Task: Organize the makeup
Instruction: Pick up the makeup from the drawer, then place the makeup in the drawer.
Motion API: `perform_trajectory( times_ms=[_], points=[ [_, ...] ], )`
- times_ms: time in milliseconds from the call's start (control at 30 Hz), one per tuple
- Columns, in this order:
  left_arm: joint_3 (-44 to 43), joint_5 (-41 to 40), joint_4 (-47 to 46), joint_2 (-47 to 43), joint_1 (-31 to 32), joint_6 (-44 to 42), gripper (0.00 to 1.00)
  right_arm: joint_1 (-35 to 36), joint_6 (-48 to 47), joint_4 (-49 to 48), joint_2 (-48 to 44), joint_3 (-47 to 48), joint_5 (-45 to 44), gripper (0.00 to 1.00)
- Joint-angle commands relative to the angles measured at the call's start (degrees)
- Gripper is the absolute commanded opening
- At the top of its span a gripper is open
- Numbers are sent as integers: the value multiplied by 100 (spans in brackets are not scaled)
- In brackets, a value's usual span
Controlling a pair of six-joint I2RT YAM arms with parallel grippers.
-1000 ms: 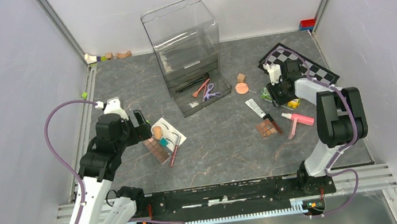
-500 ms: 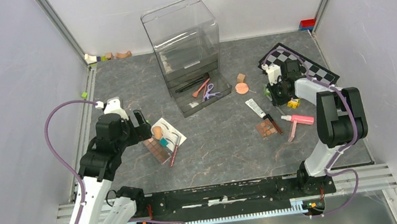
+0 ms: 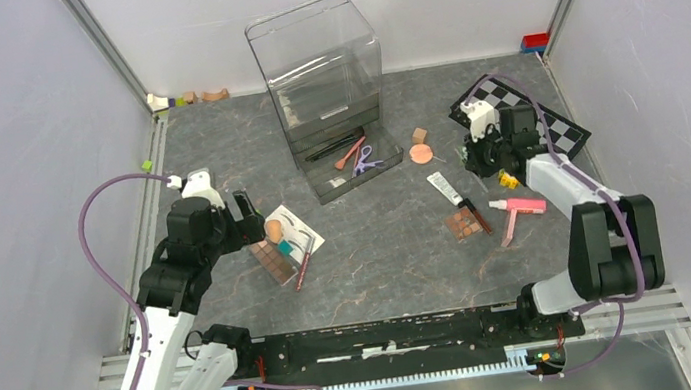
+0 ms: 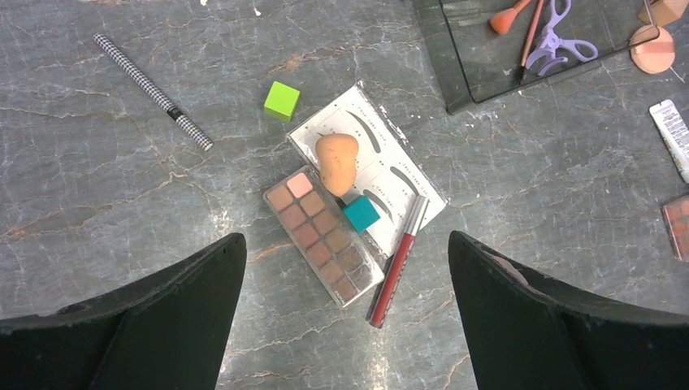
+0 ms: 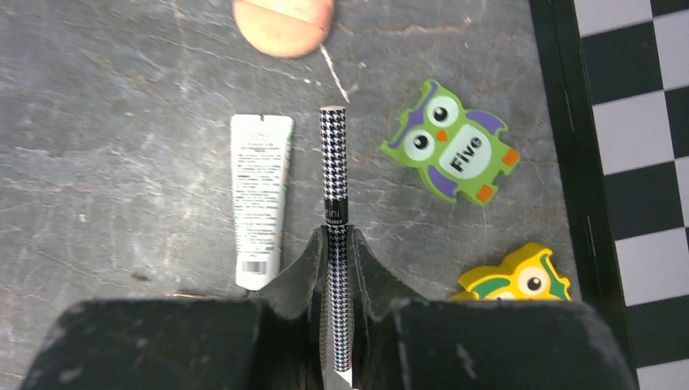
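My right gripper (image 5: 336,244) is shut on a thin houndstooth pencil (image 5: 334,171), which points forward between a white tube (image 5: 260,195) and a green owl piece (image 5: 451,150). In the top view the right gripper (image 3: 479,152) is by the checkerboard (image 3: 554,127). My left gripper (image 4: 345,244) is open and empty above a brown eyeshadow palette (image 4: 323,236), a peach sponge (image 4: 336,161) on the white eyebrow card (image 4: 406,175), and a red pencil (image 4: 398,260). A second houndstooth pencil (image 4: 150,89) lies to the left. The lilac scissors (image 4: 556,45) and a brush (image 4: 508,16) lie in the open drawer tray (image 3: 331,189).
A clear organizer (image 3: 320,67) stands at the back centre. A small palette (image 3: 464,225), a pink tube (image 3: 521,204) and a pink compact (image 3: 422,153) lie mid-right. A teal cube (image 4: 361,214), a green cube (image 4: 281,100) and a yellow owl (image 5: 516,276) lie among the makeup.
My right gripper has closed on the pencil and lifted it off the table. The left arm has not moved.
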State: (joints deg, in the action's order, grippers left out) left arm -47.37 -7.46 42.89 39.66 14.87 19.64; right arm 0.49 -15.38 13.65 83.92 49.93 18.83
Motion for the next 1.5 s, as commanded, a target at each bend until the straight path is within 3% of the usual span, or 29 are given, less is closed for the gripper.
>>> perform_trajectory(
  times_ms=[0, 433, 700, 967, 1100, 1467],
  points=[
    [34, 99, -291, -26, -20, 53, 100, 378, 140, -1049, -464, -316, 373, 0],
    [44, 125, -299, -70, -20, 49, 100, 2460, -246, -2912, -436, -248, 538, 0],
    [44, 81, -299, -137, -20, 49, 100, 3624, -2070, -3318, -181, 12, 806, 1],
    [46, 59, -299, -226, -20, 56, 100, 4133, -4260, -1645, 892, 1477, 271, 1],
    [56, 39, -308, -191, -20, 57, 100, 4282, -4744, -1559, 1303, 1840, -502, 1],
    [45, -117, -256, -307, -20, 66, 100, 4284, -5153, -1097, 2532, 2827, -658, 0]
  ],
)
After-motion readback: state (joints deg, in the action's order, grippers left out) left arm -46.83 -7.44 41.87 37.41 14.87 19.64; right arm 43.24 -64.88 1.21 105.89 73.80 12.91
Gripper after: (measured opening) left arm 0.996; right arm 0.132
